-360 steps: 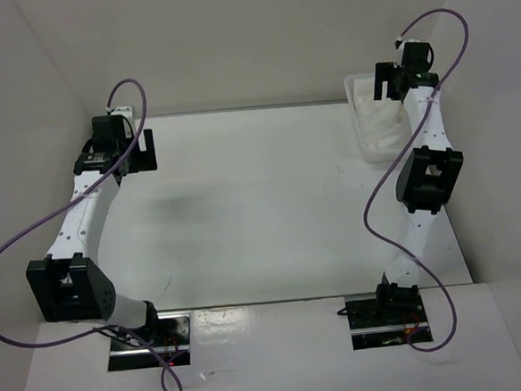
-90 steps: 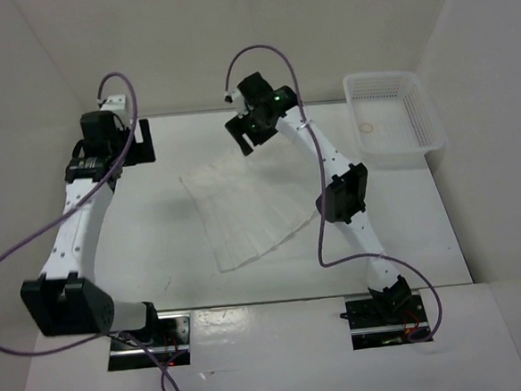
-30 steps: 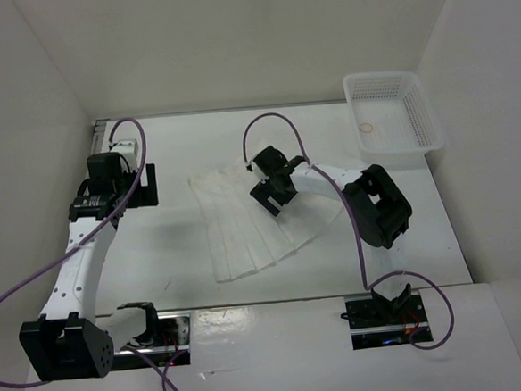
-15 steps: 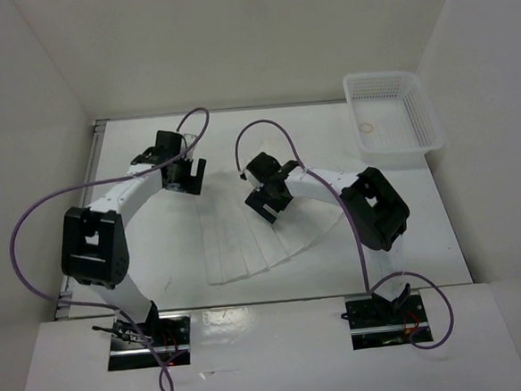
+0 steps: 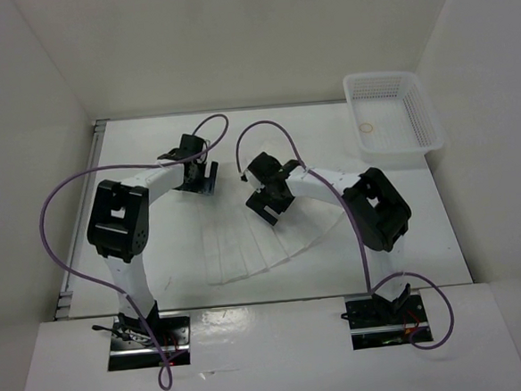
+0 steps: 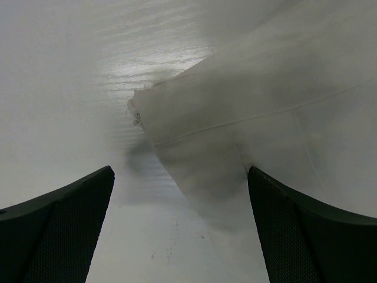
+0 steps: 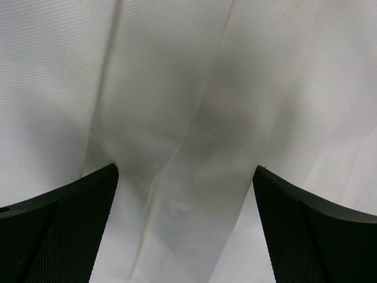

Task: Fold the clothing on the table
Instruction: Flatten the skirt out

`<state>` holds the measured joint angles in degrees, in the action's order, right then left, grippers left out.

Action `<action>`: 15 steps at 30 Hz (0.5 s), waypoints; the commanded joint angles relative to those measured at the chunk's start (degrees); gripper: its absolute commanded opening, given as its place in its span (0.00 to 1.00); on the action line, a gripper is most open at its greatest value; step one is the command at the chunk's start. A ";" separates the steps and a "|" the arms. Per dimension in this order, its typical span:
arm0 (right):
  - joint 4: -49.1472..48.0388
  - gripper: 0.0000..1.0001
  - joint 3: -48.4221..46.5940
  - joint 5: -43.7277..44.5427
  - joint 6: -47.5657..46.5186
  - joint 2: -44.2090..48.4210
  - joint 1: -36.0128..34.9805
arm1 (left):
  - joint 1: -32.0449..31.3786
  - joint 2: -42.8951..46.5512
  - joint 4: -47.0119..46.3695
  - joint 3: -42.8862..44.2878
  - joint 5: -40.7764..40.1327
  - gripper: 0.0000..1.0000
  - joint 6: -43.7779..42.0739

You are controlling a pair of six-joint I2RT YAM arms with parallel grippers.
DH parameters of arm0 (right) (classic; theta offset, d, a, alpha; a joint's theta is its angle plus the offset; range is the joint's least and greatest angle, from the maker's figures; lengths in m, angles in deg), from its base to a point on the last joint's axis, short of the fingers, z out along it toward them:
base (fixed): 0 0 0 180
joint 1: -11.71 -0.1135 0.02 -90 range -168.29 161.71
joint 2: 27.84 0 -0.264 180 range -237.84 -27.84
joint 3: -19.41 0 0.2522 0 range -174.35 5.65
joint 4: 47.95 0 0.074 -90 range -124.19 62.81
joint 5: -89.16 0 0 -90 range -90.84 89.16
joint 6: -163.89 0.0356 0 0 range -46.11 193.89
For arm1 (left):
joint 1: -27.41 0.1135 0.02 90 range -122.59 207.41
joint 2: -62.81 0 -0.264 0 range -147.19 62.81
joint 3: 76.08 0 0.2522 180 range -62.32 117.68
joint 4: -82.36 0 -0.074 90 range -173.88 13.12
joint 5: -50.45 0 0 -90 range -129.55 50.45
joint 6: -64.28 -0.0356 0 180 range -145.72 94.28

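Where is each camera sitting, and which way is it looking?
Top camera: up high behind the arms, looking down at the table, the clothing and the basket; the left arm and right arm show whole.
Left wrist camera: on the left arm, looking down at the clothing's corner and bare table; the left fingers show at the bottom.
Right wrist camera: on the right arm, looking down, close over the pleats; the right fingers show at the bottom.
Shared: all three views see the clothing.
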<state>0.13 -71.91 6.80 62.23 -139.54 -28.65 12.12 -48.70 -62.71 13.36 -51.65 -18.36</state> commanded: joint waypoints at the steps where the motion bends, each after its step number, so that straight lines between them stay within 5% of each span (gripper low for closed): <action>1: 2.58 0.99 0.21 -2.27 -0.73 5.35 -0.07 | -1.14 -1.43 -1.57 2.71 -3.72 1.00 1.43; 15: 5.40 0.99 1.45 -4.83 -1.79 2.72 -9.74 | -2.82 -5.30 -0.51 6.67 -4.25 1.00 1.43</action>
<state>4.00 -70.95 3.19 61.12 -136.85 -37.50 9.87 -52.70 -63.11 18.76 -55.30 -17.88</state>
